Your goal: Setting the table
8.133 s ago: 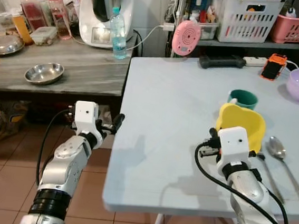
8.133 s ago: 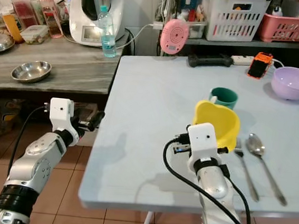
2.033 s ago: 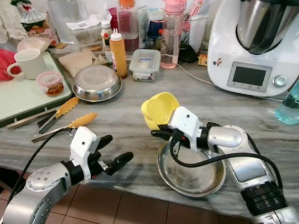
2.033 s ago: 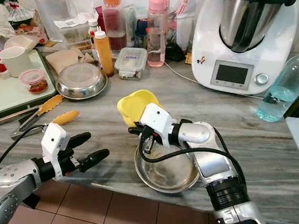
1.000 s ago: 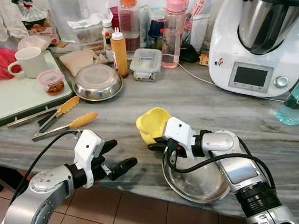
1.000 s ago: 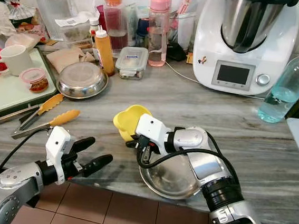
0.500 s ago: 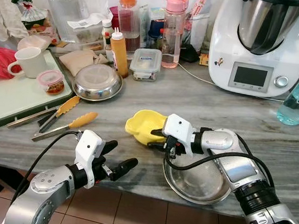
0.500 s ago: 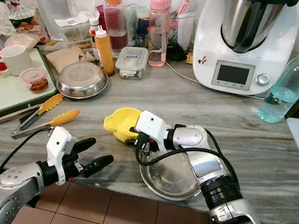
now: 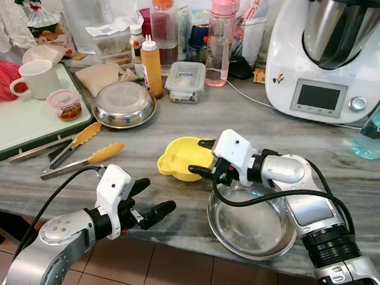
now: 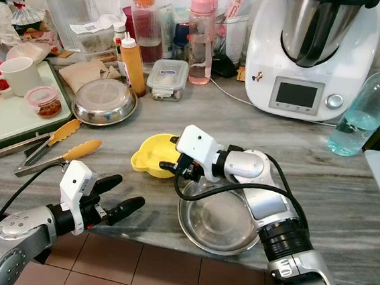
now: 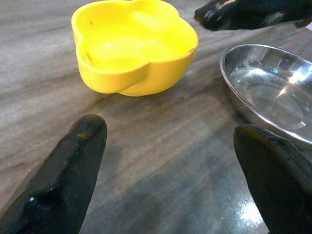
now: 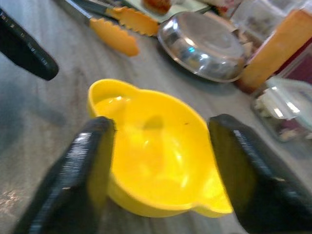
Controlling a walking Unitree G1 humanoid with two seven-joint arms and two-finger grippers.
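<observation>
Yellow lobed bowl (image 9: 183, 159) sits upright on the grey marbled table (image 9: 347, 184), just left of a steel bowl (image 9: 252, 221) near the front edge; the two look almost touching. Right end effector (image 9: 202, 158) is at the bowl's right side, fingers spread apart; right wrist view shows the fingers (image 12: 92, 161) flanking the bowl w/ the rim between them, but contact can't be told, so released rather than clenched on it. Left end effector (image 9: 149, 204) hovers at the table's front edge, near the bowl & to its front-left, fingers apart, grasping nothing. Further left: orange-tipped tongs (image 9: 81, 152), a second steel bowl (image 9: 124, 106) behind them, white mug (image 9: 34, 78) on a green tray (image 9: 3, 124). At the back: white kitchen machine (image 9: 330, 55), water bottle (image 9: 379, 120).
</observation>
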